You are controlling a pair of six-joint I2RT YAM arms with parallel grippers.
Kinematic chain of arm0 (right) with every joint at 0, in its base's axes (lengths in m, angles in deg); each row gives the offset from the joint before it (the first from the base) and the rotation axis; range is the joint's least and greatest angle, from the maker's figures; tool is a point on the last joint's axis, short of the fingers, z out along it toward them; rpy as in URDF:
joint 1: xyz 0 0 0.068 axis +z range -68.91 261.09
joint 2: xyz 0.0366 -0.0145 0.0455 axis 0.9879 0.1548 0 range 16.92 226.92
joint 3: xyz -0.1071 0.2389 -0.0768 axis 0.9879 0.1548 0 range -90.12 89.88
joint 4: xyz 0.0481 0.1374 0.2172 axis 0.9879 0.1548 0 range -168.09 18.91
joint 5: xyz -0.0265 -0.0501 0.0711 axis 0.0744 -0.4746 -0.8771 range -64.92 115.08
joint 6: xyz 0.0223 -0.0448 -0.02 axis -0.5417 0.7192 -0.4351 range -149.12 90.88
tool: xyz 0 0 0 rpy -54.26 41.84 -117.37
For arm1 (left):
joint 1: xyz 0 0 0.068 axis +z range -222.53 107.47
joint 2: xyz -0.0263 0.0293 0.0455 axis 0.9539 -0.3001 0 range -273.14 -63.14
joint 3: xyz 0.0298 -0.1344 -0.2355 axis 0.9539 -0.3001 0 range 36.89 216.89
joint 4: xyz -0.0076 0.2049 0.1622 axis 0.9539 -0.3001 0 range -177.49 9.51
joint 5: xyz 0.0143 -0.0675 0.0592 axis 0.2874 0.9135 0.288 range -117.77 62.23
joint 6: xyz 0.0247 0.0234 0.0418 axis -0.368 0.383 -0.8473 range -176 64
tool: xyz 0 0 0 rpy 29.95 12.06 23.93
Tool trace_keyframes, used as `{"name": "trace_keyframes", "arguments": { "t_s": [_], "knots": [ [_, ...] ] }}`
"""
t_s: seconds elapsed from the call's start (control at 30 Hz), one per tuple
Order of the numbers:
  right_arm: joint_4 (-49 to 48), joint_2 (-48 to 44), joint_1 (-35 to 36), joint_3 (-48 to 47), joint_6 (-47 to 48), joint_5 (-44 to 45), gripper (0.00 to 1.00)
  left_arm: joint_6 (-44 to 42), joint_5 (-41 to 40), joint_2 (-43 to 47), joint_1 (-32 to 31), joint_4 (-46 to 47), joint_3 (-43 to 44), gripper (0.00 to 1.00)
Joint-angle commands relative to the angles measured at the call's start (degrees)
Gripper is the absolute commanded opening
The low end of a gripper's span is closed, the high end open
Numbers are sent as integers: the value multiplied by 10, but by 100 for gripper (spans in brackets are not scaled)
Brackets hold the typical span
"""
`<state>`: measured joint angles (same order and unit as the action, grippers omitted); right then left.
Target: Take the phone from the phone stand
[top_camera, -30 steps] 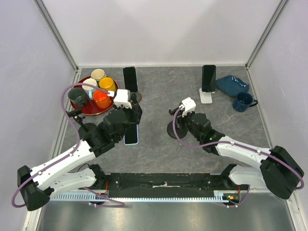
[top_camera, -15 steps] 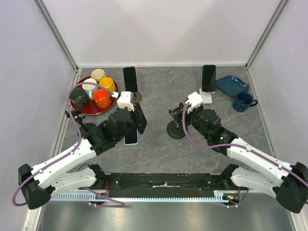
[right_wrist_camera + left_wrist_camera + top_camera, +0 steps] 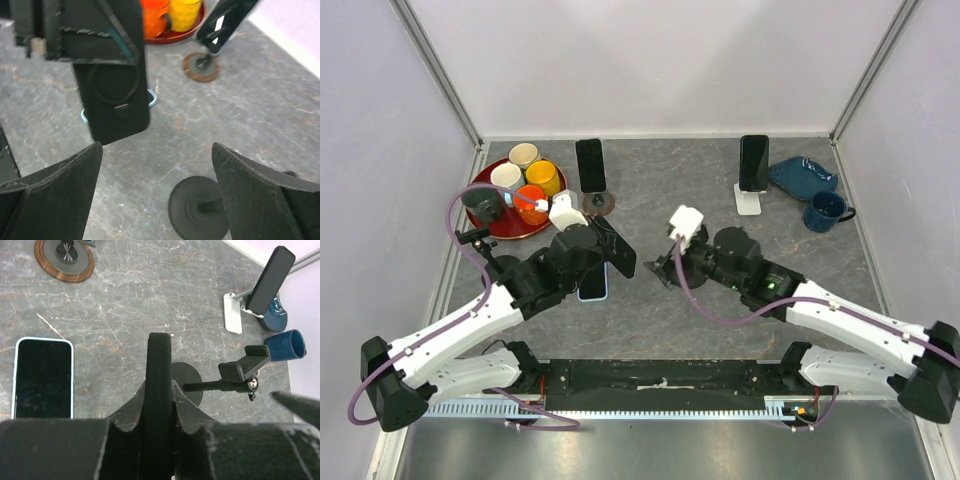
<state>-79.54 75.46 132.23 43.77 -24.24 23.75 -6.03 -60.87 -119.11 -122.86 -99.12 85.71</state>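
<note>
Your left gripper (image 3: 159,410) is clamped on the black-cased phone with a ring on its back (image 3: 159,370). It holds the phone on edge above the grey marbled table (image 3: 125,300). The phone is clear of the black phone stand with the round base (image 3: 240,369), and the stand's clamp head is empty. The lift itself looks done, so what remains is setting the phone down safely.

Your right gripper (image 3: 157,170) hangs with its fingers wide apart and nothing between them, high above the stand's base.

- **Slipping:** the hold is on smooth case sides with most of the phone sticking out past the fingers. A quick swing or a hard stop could make it slide out.
- **Landing place:** the pale blue phone lying flat (image 3: 42,377) is near the path below. Coming down carelessly could put one phone on the other.
- **The arms:** they are near each other. A sideways sweep of the right one could knock the stand over or strike the held phone.
</note>
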Motion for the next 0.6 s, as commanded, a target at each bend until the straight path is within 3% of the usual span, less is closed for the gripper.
{"name": "trace_keyframes", "arguments": {
  "t_s": [0.0,0.17,0.57],
  "knots": [
    [-42,42,71,-14,26,32,97,98,-38,-1,1,6,30,2],
    [-129,101,142,-8,27,118,97,122,-42,9,1,-6,28,2],
    [-316,249,215,12,67,329,91,174,-43,30,1,-31,14,2]
  ]
}}
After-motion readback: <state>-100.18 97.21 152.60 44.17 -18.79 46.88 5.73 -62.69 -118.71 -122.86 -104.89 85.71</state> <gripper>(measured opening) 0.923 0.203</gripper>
